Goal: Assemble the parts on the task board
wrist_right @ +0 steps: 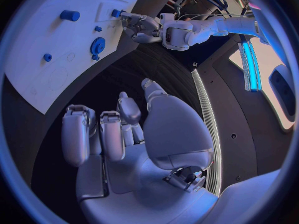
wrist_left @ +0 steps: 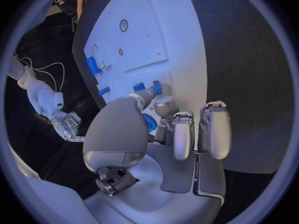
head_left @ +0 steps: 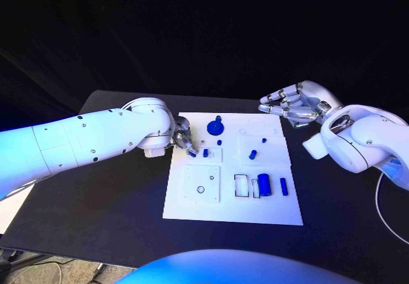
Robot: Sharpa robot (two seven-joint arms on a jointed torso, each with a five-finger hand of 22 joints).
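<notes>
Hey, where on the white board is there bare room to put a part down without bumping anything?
The near strip of the task board, below the square plate and the large blue cylinder, is bare. It is crowded at the left edge by the left robot hand, around the blue gear.

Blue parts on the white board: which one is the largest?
The blue cylinder lying near the board's front right; the other blue pieces are visibly smaller.

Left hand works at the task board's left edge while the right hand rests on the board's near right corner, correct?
Not quite. The left hand is at the task board's left edge, but the right hand hovers empty off the far right corner, over the black table, as the head view shows.
</notes>
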